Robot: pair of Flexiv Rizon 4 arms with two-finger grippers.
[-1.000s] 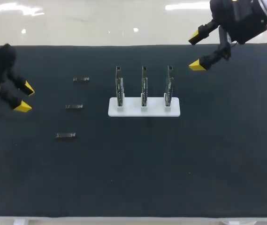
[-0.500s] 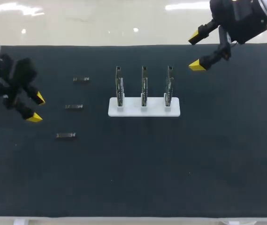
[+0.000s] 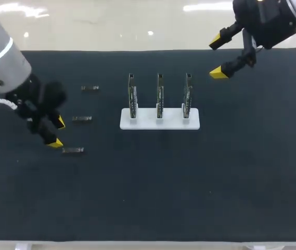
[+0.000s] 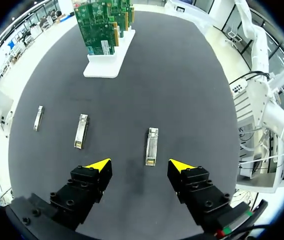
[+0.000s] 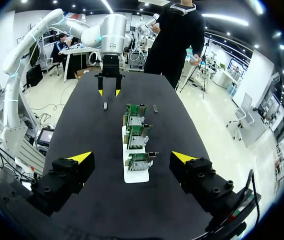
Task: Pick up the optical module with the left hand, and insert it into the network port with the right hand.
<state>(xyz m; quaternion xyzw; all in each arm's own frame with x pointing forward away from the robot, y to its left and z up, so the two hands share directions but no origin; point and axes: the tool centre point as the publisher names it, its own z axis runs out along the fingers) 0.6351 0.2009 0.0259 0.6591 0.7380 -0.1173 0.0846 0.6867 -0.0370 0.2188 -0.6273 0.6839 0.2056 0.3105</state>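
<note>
Left jaws spread wide over the tabletop (image 3: 189, 182), module (image 4: 151, 146) just ahead (lying flat, untouched), right jaws spread too, by the far edge beyond the boards (image 3: 159, 96).

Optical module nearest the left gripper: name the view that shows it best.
Left wrist view: the module lies large and unobstructed ahead of the open left gripper. Head view shows a small dark sliver; right wrist view, a distant speck.

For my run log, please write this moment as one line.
phase: pre-grasp | left gripper: open, front optical module ahead, untouched | right gripper: open, empty, over far right corner | three boards on white stand
</note>
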